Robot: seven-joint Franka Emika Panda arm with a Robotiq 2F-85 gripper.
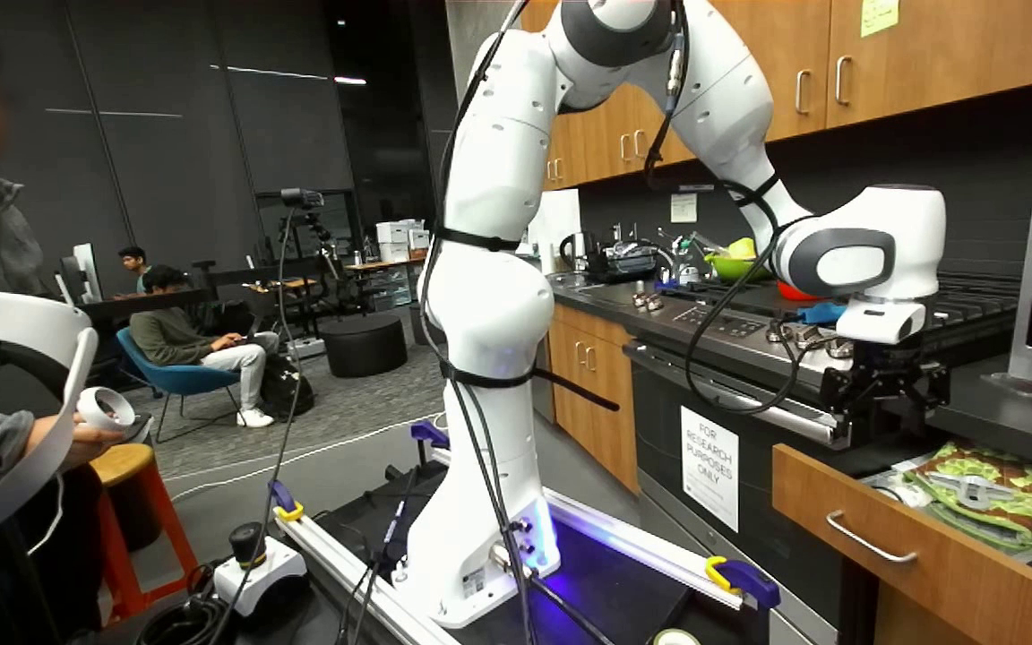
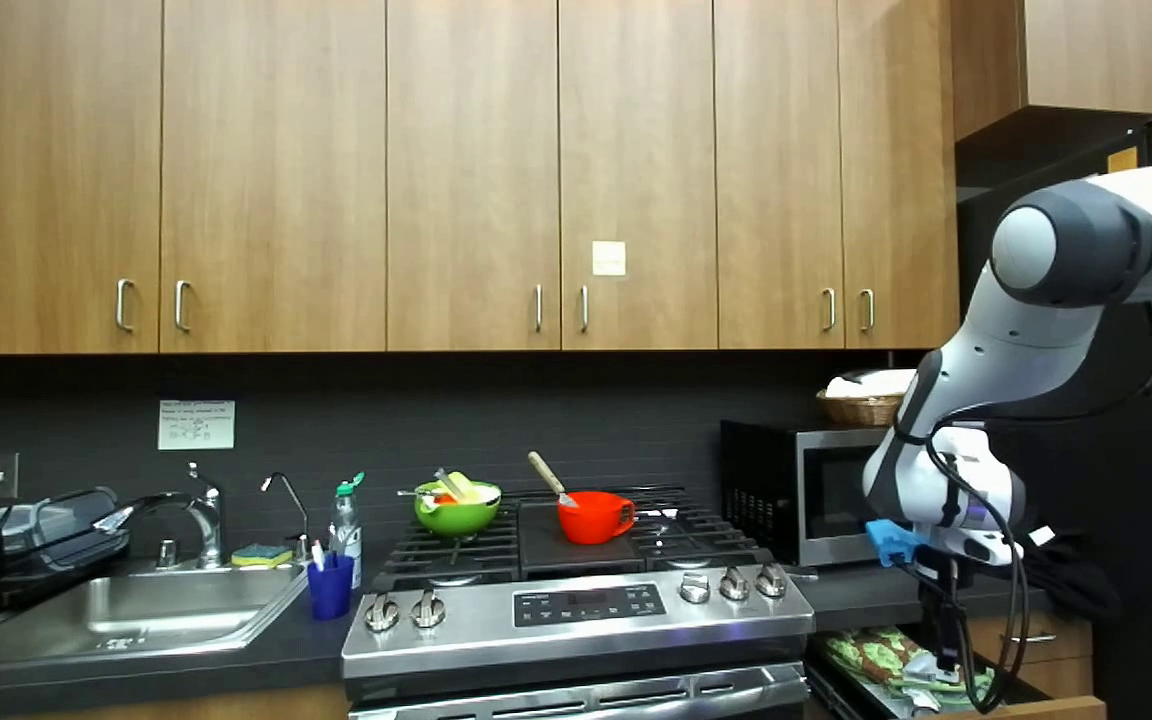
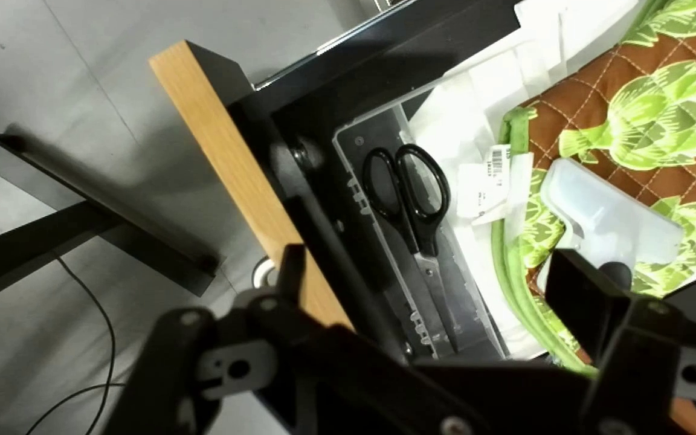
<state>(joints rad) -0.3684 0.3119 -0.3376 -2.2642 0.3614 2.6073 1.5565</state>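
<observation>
A pulled-out, wood-fronted drawer (image 1: 946,582) occupies the lower right of an exterior view, and the black two-fingered claw (image 3: 429,260) hangs over it, fingers spread, holding nothing. Any lowering here would best be slow and upright, I judge, because in the wrist view one finger overlaps the drawer's front edge, just left of centre. Beneath, a brown quilted cloth (image 3: 668,133) with a green leaf print fills that view's upper right. Black-handled metal scissors (image 3: 425,238) lie at centre, lined up with the finger gap; a translucent plastic piece (image 3: 602,223) rests on the cloth, right of centre, partly hidden by the other finger.
</observation>
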